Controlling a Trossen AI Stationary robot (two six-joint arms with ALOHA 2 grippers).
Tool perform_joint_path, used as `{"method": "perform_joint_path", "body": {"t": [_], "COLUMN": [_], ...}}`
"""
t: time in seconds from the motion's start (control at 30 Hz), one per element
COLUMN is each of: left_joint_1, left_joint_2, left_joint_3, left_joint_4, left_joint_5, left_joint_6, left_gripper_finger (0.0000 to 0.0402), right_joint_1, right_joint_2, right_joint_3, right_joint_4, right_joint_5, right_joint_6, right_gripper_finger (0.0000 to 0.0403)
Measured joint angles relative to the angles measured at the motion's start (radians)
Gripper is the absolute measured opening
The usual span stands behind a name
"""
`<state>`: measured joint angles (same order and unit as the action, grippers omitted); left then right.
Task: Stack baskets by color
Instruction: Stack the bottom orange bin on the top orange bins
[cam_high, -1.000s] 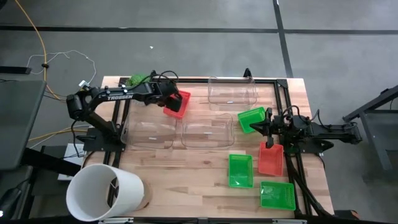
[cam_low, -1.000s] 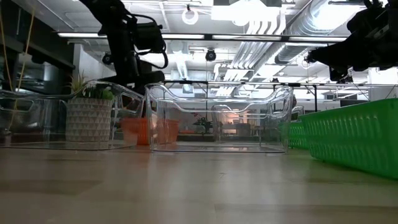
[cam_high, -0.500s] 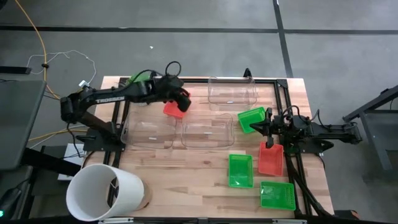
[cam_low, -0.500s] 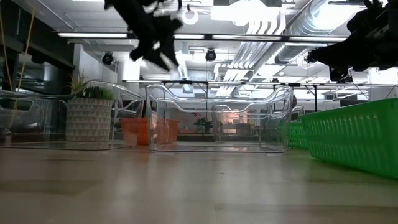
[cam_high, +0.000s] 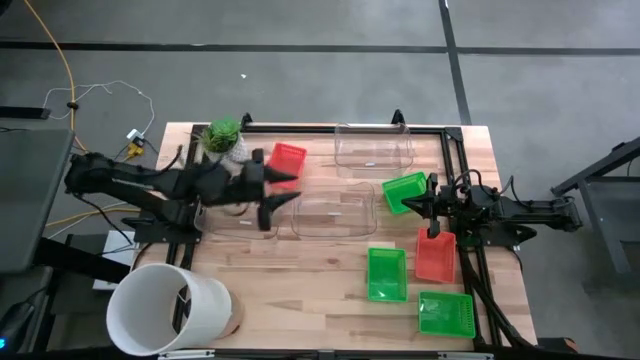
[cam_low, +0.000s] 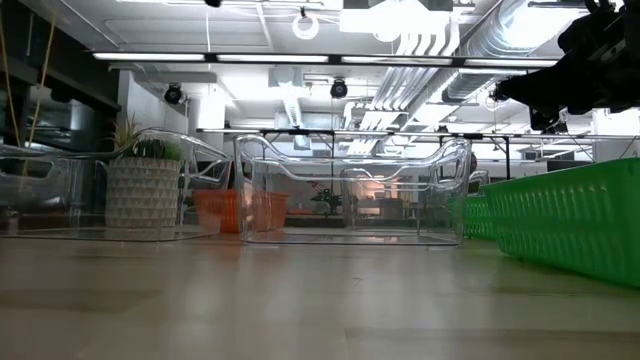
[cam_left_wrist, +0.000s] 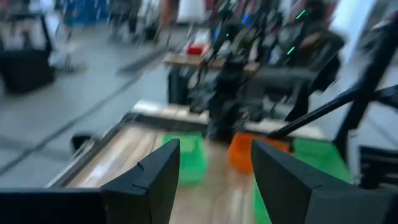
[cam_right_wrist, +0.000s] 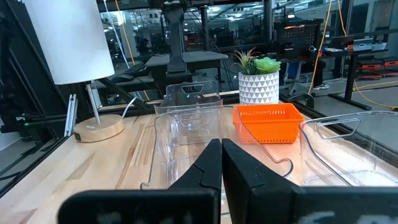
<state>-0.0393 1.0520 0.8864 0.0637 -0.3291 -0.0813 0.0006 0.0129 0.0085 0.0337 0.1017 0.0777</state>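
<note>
A red basket rests flat on the table at the far left, beside the potted plant; it also shows in the right wrist view and the low view. My left gripper hangs open above the clear baskets, level and pointing toward the table's right, holding nothing. My right gripper waits shut at the right, between a green basket and a second red basket. Two more green baskets lie near the front right.
A lamp with a big white shade stands at the near left corner. Three clear baskets sit mid-table: one at the far side, two side by side. A black frame edges the table. Bare wood shows at the near middle.
My left gripper has come off the red basket at the far left, risen out of the low view, and swung toward the table's near side over the clear baskets, tipping from pointing down to level. The red basket stays on the table by the plant.
</note>
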Motion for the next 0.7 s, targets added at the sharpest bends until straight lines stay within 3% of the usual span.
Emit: {"method": "perform_joint_path", "body": {"t": [0.17,0.43,0.7], "left_joint_1": [-0.112,-0.160,-0.160], "left_joint_2": [-0.124,-0.276,-0.346], "left_joint_3": [-0.215,-0.510,-0.660], "left_joint_4": [0.192,0.373,0.540], "left_joint_5": [-0.019,-0.050,-0.035], "left_joint_6": [0.066,0.058,0.059], "left_gripper_finger": [0.0184,0.0184,0.0184], "right_joint_1": [0.000,0.000,0.000], "right_joint_2": [0.000,0.000,0.000], "right_joint_3": [0.000,0.000,0.000], "right_joint_4": [0.000,0.000,0.000], "right_joint_5": [0.000,0.000,0.000], "right_joint_6": [0.000,0.000,0.000], "right_gripper_finger": [0.0000,0.0000,0.0000]}}
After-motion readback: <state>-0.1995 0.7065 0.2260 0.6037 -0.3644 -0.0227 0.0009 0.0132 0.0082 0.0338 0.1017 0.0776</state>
